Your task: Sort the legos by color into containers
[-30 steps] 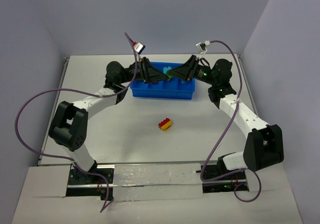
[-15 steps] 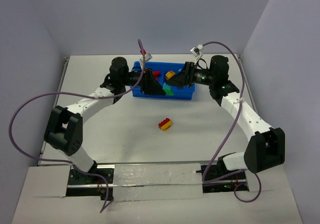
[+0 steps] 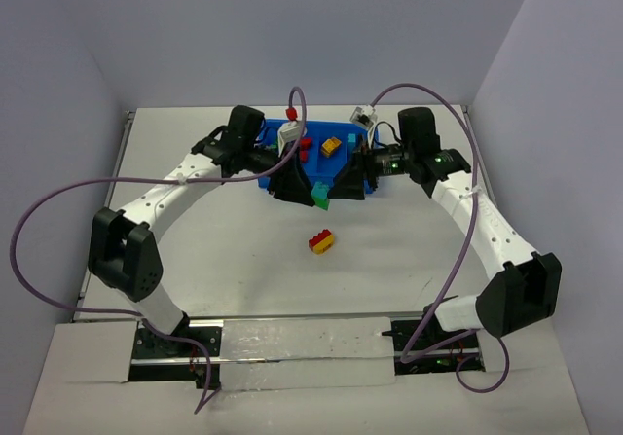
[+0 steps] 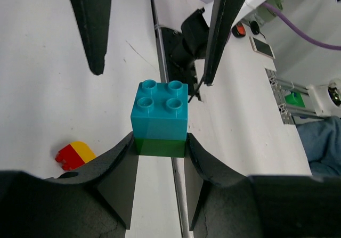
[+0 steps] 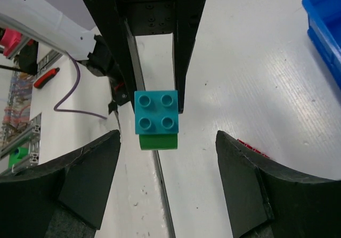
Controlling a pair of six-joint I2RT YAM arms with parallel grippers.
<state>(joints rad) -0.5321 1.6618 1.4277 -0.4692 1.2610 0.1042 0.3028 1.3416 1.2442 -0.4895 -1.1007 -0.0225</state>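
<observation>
A teal lego stacked on a green one [image 4: 160,118] hangs above the table just in front of the blue tray [image 3: 362,179]. My left gripper [image 4: 160,147] is shut on the green half. My right gripper [image 5: 168,153] faces it, open, with its fingers [image 5: 90,179] wide on either side of the pair [image 5: 156,118] and not touching it. From above, the pair [image 3: 319,198] shows between the left gripper [image 3: 308,193] and the right gripper [image 3: 338,193]. A red-and-yellow pair [image 3: 320,241] lies on the table nearer the arms. The tray's compartments hold a red lego [image 3: 305,146] and a yellow one [image 3: 331,146].
A small teal piece [image 3: 351,139] lies in the tray's right part. The tray's corner [image 5: 325,14] shows at the right wrist view's upper right. Purple cables [image 3: 58,211] loop from both arms. Walls close in the table at the back and sides.
Both grippers came from over the tray toward the near side, in front of it. The right gripper opened off the teal-and-green pair; the left kept its hold.
</observation>
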